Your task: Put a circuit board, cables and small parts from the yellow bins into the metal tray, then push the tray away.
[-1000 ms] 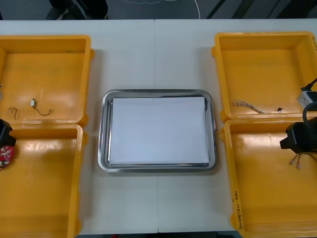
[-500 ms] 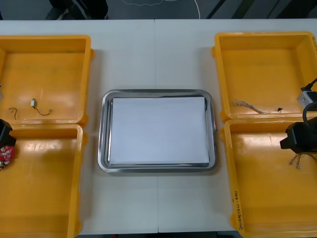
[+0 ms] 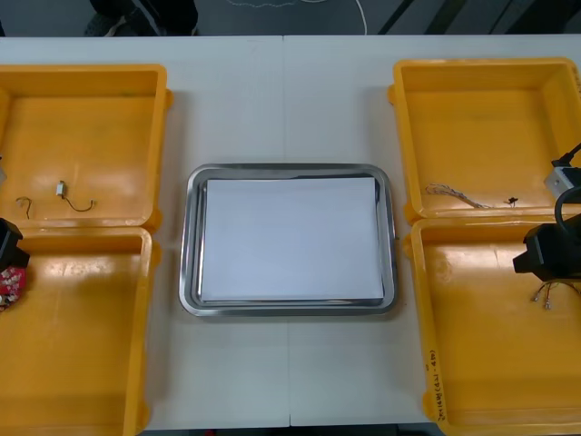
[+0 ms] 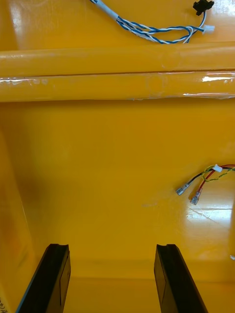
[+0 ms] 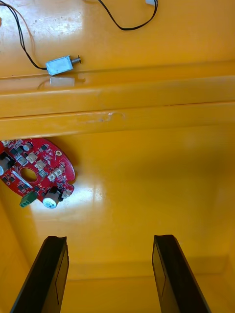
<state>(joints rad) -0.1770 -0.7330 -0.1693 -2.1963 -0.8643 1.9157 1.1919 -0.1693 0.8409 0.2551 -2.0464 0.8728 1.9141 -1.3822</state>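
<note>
Your left gripper [image 5: 109, 239] hangs over the near left bin [image 3: 82, 363], at the left edge of the table [image 3: 290, 100]. Its fingers stand apart with nothing between them.

The round red circuit board [image 5: 34, 171] lies flat on that bin's floor, close to the far wall and toward the outer corner. It is beyond the fingertips and off to one side, clear of both fingers.

Across the wall, in the far left bin [image 3: 91, 118], a small metal part [image 5: 61, 65] rests near the near wall. A black cable [image 5: 128, 25] curls beside it.

Your right gripper [image 4: 112, 247] hangs over the near right bin [image 3: 481, 363], at the table's right edge. Its fingers are spread wide and hold nothing.

The red and yellow cable [image 4: 205, 180] lies on that bin's floor toward the outer side. It is ahead of the fingers and apart from them, with its metal terminals pointing inward.

In the far right bin [image 3: 481, 118], the twisted blue and white cable [image 4: 147, 29] lies along the near wall.

The metal tray [image 3: 192, 238] sits at the middle of the table, between the left and right bins and apart from all four. It is white inside, and its shiny rim is square to the table's edges.
</note>
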